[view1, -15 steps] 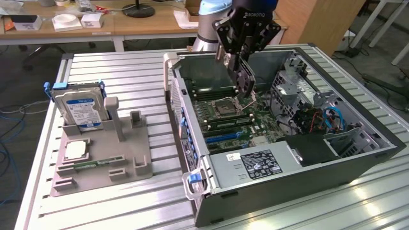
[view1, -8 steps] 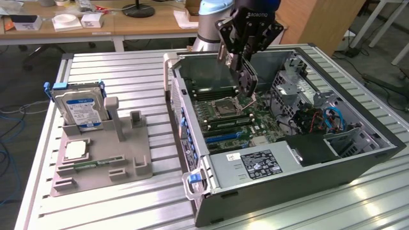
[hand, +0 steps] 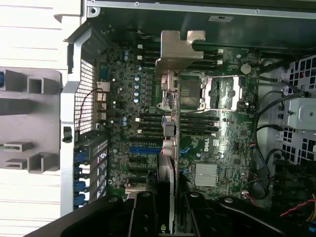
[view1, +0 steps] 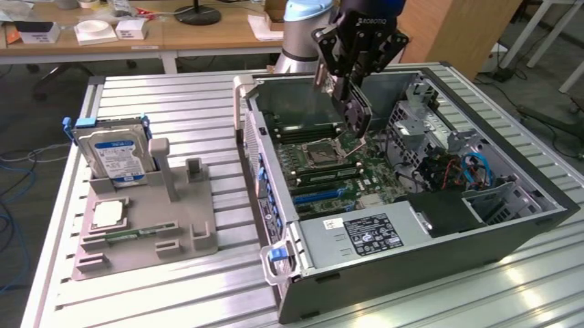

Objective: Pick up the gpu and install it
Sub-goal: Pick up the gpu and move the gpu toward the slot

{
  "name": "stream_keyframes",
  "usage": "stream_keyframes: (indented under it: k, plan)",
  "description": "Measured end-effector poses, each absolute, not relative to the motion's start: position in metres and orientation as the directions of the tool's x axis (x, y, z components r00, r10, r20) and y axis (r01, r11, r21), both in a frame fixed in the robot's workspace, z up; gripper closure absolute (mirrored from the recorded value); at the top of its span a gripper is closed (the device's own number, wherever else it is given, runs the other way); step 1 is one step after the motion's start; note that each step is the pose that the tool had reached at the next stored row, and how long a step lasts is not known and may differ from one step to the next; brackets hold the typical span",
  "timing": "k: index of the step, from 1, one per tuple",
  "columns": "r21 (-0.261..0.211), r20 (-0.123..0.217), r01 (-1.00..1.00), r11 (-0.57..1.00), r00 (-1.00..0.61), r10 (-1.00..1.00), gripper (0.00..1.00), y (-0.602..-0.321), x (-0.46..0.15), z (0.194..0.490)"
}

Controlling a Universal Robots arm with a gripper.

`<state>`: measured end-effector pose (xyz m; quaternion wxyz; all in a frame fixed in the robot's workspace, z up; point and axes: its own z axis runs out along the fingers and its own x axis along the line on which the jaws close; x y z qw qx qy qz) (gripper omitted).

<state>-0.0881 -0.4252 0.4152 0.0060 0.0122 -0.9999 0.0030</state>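
Slatted metal counter [view1: 164,96] carries an open computer case [view1: 411,273]; above its motherboard [view1: 315,174], the hand [view1: 345,80] is clamped on the gpu [view1: 356,116], held edge-down, seemingly so its connector can meet a slot.

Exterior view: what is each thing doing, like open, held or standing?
gpu, held up over the motherboard, not plugged in.
gripper, shut on the gpu.
computer case, lying open, side off.
hard drive, standing upright in grey holder.
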Motion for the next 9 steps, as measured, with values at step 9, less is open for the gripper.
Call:
stream_keyframes:
  k: [9]
  plan:
    - [-0.004, 0.012, -0.024, 1.0, -1.0, -0.024, 0.74, -0.4252, -0.081, 0.4149]
